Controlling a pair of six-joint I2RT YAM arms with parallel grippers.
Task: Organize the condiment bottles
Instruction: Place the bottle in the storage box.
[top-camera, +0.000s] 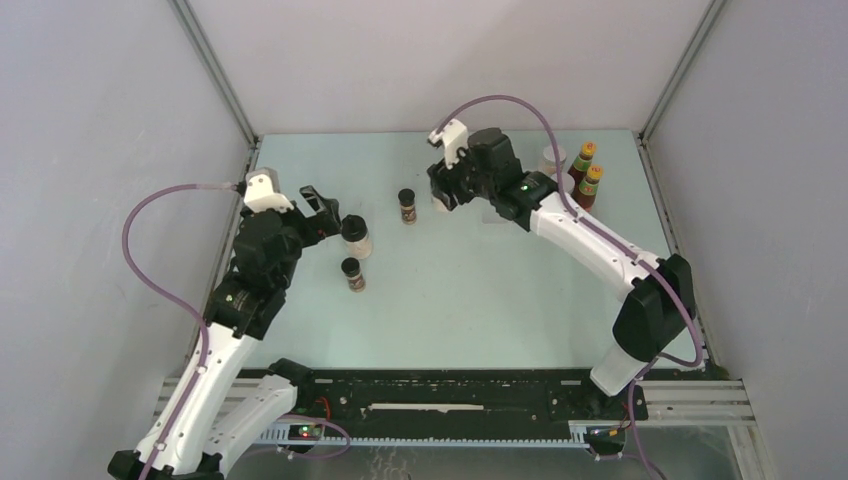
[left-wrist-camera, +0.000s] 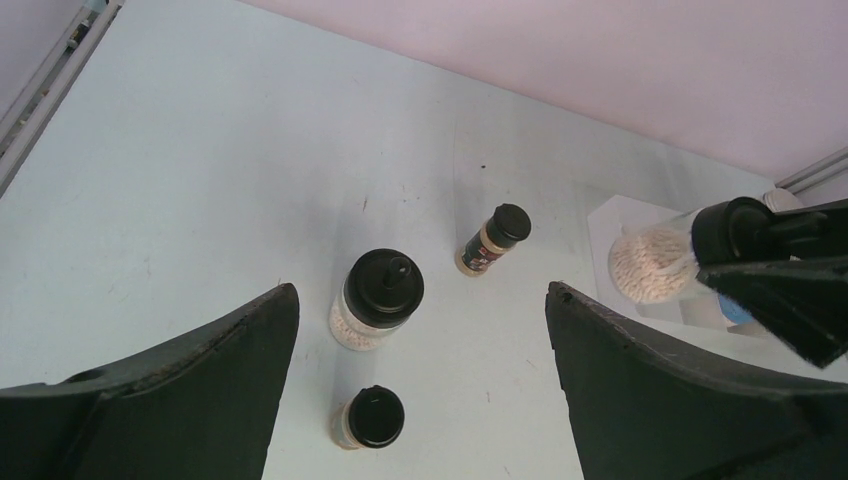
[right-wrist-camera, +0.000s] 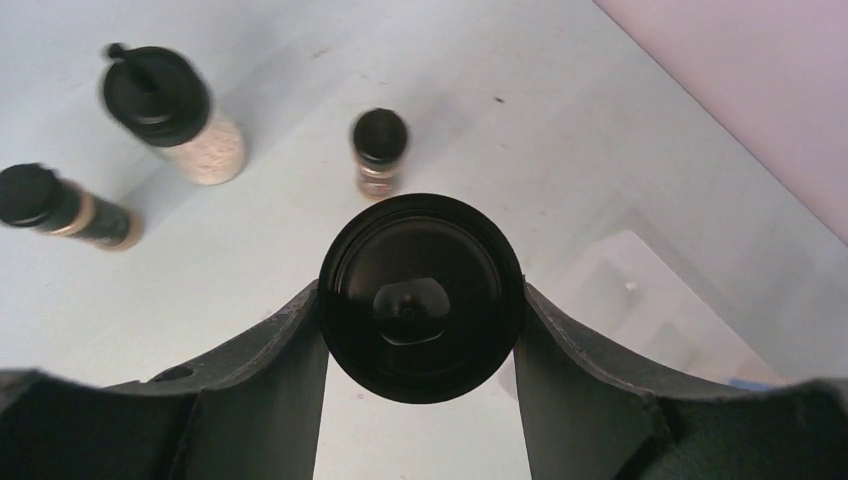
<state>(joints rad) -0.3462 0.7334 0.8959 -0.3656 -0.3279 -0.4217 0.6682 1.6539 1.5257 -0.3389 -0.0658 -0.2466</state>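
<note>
The right tool (right-wrist-camera: 420, 290) is clenched on a black-lidded pale jar (left-wrist-camera: 650, 265). Its two fingers (right-wrist-camera: 270, 380) press against opposite sides of the black lid, which fills the gap between them. This held jar's long axis runs along the tool's own reach, with the lid facing back toward the wrist and the pale body pointing away from it. From the left wrist it looks tipped over rather than upright, and whether its base touches the desk (top-camera: 480, 300) cannot be told. The second black-lidded pale jar (top-camera: 356, 236) stands upright on the desk, lid up, and serves as the landmark. The left tool (left-wrist-camera: 423, 292) sits just left of this standing jar, spread wide and released, with the jar just ahead of its gap and untouched. One tiny dark jar (top-camera: 352, 273) stands upright just beside the landmark on the side toward the arm bases. The other tiny dark jar (top-camera: 407, 205) stands upright to the landmark's right and farther back, between it and the held jar. Two red sauce bottles (top-camera: 587, 172) with yellow caps stand upright side by side, well apart from the landmark at the far right.
</note>
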